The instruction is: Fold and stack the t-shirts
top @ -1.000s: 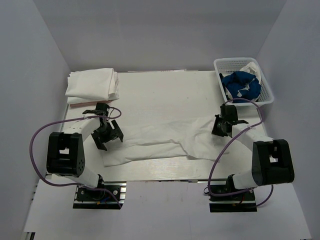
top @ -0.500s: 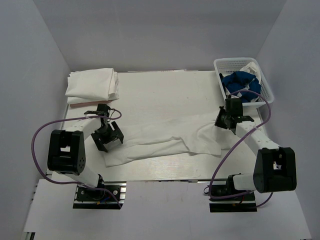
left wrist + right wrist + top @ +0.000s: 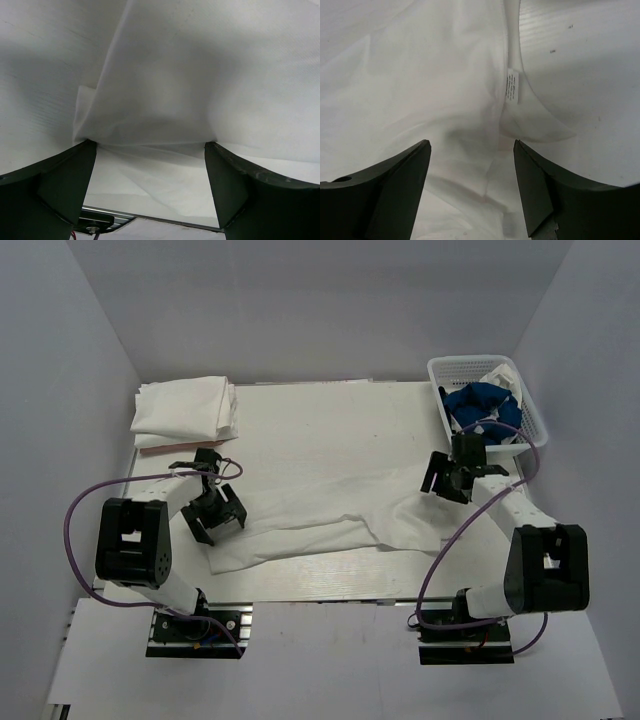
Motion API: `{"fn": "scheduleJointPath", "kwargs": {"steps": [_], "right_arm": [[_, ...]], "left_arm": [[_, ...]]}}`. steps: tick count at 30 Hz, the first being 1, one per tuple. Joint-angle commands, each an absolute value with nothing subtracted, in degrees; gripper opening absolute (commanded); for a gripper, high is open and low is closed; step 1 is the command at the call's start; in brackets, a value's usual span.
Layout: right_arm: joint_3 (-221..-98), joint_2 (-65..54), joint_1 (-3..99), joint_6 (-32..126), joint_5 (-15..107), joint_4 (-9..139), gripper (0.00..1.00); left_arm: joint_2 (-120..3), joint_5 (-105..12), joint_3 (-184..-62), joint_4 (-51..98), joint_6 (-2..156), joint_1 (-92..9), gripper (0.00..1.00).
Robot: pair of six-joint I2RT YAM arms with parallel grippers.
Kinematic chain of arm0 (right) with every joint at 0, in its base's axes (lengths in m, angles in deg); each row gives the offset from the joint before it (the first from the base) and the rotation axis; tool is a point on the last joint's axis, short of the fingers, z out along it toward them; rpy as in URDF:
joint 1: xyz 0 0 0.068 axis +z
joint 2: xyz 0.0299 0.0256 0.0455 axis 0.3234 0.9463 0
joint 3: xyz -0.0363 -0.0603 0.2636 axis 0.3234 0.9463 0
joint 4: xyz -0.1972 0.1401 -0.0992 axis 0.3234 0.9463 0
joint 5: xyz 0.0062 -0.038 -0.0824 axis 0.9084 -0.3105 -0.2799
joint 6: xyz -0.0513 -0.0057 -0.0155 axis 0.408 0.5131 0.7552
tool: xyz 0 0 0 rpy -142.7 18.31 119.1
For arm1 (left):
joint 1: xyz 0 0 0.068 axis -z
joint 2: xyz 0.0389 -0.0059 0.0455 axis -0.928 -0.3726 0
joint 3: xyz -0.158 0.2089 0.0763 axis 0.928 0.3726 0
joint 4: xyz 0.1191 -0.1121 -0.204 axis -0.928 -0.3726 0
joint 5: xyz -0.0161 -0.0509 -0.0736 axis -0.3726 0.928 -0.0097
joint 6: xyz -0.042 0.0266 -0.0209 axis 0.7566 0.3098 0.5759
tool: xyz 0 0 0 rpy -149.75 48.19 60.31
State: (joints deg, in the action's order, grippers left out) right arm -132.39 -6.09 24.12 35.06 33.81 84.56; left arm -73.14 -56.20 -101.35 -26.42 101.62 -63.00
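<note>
On the counter (image 3: 320, 425) lies one white t-shirt (image 3: 330, 515), rumpled, long axis L-R, spanning from one claw to the other, so you've got each arm nearer its own end. Well beyond L claw (image 3: 215, 515): folded stack (image 3: 185, 405). Just beyond R claw (image 3: 447, 480): basket (image 3: 536, 430) w/ blue shirt (image 3: 478, 405). L claw is low, jaws wide, empty, shirt edge right under it. R claw is pitched down, jaws apart, empty, cloth directly below, care label (image 3: 512, 86) just ahead.
</note>
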Motion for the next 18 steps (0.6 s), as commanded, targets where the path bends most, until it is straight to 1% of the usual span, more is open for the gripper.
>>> {"fn": "scheduleJointPath", "kwargs": {"steps": [1, 4, 9, 12, 13, 15, 16, 17, 18], "right_arm": [[-129.55, -11.96, 23.79, 34.41, 35.74, 89.75, 0.73], [-125.94, -15.75, 23.7, 33.44, 37.16, 92.48, 0.73], [-121.46, -16.55, 23.44, 32.65, 40.93, 92.57, 0.73], [-121.19, -15.15, 23.7, 32.47, 43.31, 91.16, 0.66], [-121.28, -14.88, 23.53, 32.3, 43.66, 90.47, 0.66], [-121.36, -13.39, 23.53, 32.56, 44.02, 89.94, 0.58], [-121.71, -13.13, 23.53, 32.65, 44.11, 89.84, 0.5], [-122.59, -12.34, 23.35, 32.99, 44.63, 90.02, 0.33], [-123.55, -12.33, 23.26, 33.08, 44.63, 89.93, 0.25]], "left_arm": [[-73.83, -59.06, -102.34, -26.88, 101.89, -62.94, 0.99], [-73.83, -59.58, -102.88, -27.41, 101.89, -62.94, 0.99], [-73.83, -60.11, -102.35, -27.41, 101.89, -62.94, 0.99], [-73.83, -60.11, -102.35, -27.93, 101.89, -62.94, 0.99], [-73.83, -60.11, -102.35, -27.93, 101.89, -62.94, 0.99], [-73.83, -60.11, -102.88, -27.94, 101.89, -62.94, 0.99], [-73.83, -60.11, -102.88, -27.94, 101.89, -62.94, 0.99], [-73.83, -60.11, -102.88, -27.94, 101.89, -62.94, 0.99], [-73.83, -60.11, -102.88, -27.94, 101.89, -62.94, 0.99]]}}
